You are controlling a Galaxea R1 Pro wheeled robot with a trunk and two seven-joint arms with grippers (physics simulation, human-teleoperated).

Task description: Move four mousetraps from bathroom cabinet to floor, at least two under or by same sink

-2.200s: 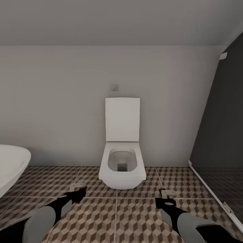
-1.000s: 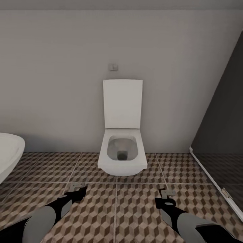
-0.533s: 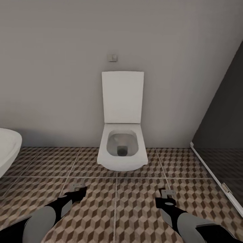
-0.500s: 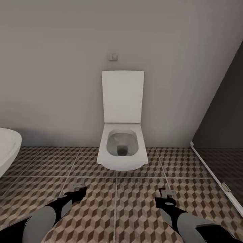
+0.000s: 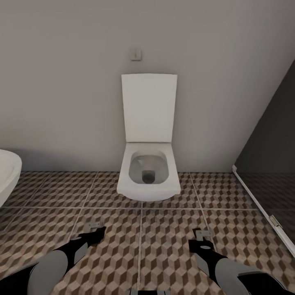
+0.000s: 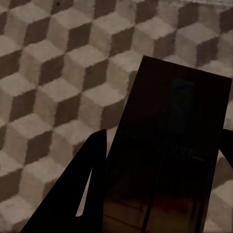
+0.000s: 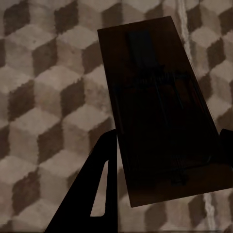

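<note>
**Both grippers carry a mousetrap over the tiled floor, facing the toilet**

In the head view, a white toilet [image 5: 148, 164] with its lid raised stands at the centre of the frame against a grey wall [image 5: 61, 82], with a small square plate [image 5: 136, 54] on the wall above it. The curved white rim of a sink [image 5: 7, 174] shows at the left edge, and a dark panel [image 5: 274, 147] fills the right side. The floor [image 5: 164, 229] is laid with cube-patterned tiles in brown, beige and cream.

At the lower left of the head view, the left gripper [image 5: 95, 232] is clamped on a small flat board, a mousetrap [image 5: 94, 225], held above the tiles. At the lower right, the right gripper [image 5: 201, 241] grips a second mousetrap [image 5: 203, 234] in the same way.

In the left wrist view, the left mousetrap [image 6: 167, 155] appears as a dark rectangular board between the black fingers [image 6: 87, 184], over the floor [image 6: 48, 73]. In the right wrist view, the right mousetrap [image 7: 162, 111] sits likewise between its fingers [image 7: 99, 189], over the tiles [image 7: 43, 87].
</note>
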